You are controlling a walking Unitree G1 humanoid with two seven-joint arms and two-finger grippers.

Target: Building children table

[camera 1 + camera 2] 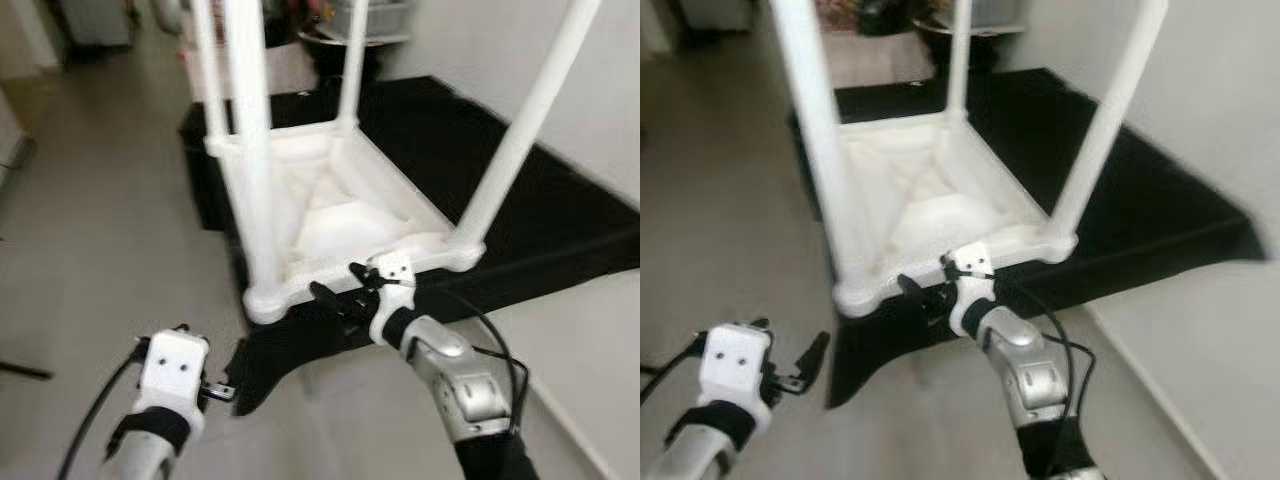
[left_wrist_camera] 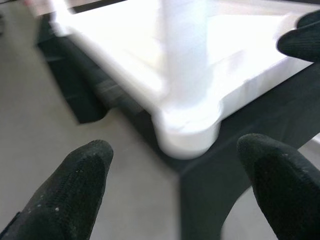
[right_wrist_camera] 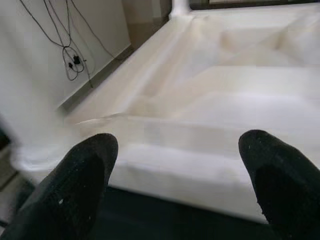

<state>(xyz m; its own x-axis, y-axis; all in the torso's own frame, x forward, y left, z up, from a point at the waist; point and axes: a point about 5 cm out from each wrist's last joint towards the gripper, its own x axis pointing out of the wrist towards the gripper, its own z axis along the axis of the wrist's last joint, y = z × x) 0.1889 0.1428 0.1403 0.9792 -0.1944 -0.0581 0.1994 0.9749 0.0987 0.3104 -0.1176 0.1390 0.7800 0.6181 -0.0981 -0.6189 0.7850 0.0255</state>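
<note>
The table (image 1: 330, 215) is lying upside down on a raised table covered with a black cloth, its white top face-down and its legs (image 1: 250, 130) standing upward. All four legs appear seated in their corner sockets, so the build looks near complete; the step in hand is judged to be taking hold of the near edge, either to check it or to turn the table over.

The right pincer (image 1: 345, 288) is reaching to the near rim of the top, between the two near corners. Its fingers (image 3: 85, 180) are standing wide apart with the rim lying between them in the right wrist view; they are holding nothing yet.

The left pincer (image 1: 222, 388) is hovering lower and nearer the robot, short of the near left corner (image 2: 187, 132). Its fingers (image 2: 75, 185) are likewise spread wide and empty, framing that corner and the leg above it.

Recommendations:
- Both pincers should be closing on the rim itself, not on a leg (a leg may be only pushed in, and could pull out).
- The left should be advancing until the corner sits well between its fingers before closing.
- Lifting should be even on both sides; the smooth plastic may slip, and the cloth edge could snag.
</note>
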